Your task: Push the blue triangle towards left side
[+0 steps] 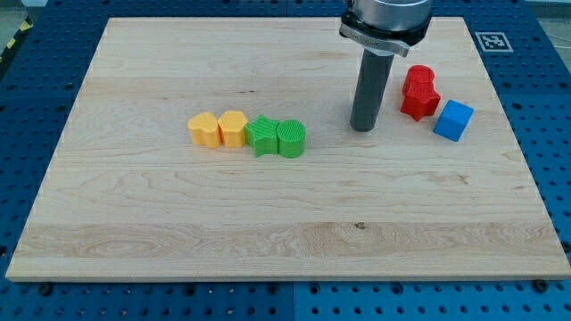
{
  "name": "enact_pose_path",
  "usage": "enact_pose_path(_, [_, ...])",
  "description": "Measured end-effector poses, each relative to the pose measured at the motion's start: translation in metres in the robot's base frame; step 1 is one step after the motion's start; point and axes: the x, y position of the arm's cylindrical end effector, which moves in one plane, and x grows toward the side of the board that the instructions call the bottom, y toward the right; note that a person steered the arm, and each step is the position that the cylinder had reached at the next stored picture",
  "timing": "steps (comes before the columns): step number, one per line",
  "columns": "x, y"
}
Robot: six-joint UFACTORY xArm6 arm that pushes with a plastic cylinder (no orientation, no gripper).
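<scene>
**Tip standing left of the blue block, near the counter's right edge.**

There is no hand: the arm ends in a rod, so nothing opens or clamps. My tip (363,127) rests on the counter (268,223), apart from all blocks. Just right of it lie two red blocks (418,92), touching; beyond them the blue block (453,120), whose shape reads cube-like rather than clearly triangular. Near the centre, two yellow blocks (219,129) and two green blocks (277,137) form a row. The blue block looks light, rigid and likely to slide easily; it should be contacted on its right face, squarely, or it may rotate.
</scene>
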Motion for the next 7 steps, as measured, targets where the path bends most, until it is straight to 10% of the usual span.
enact_pose_path(7, [-0.093,0.032])
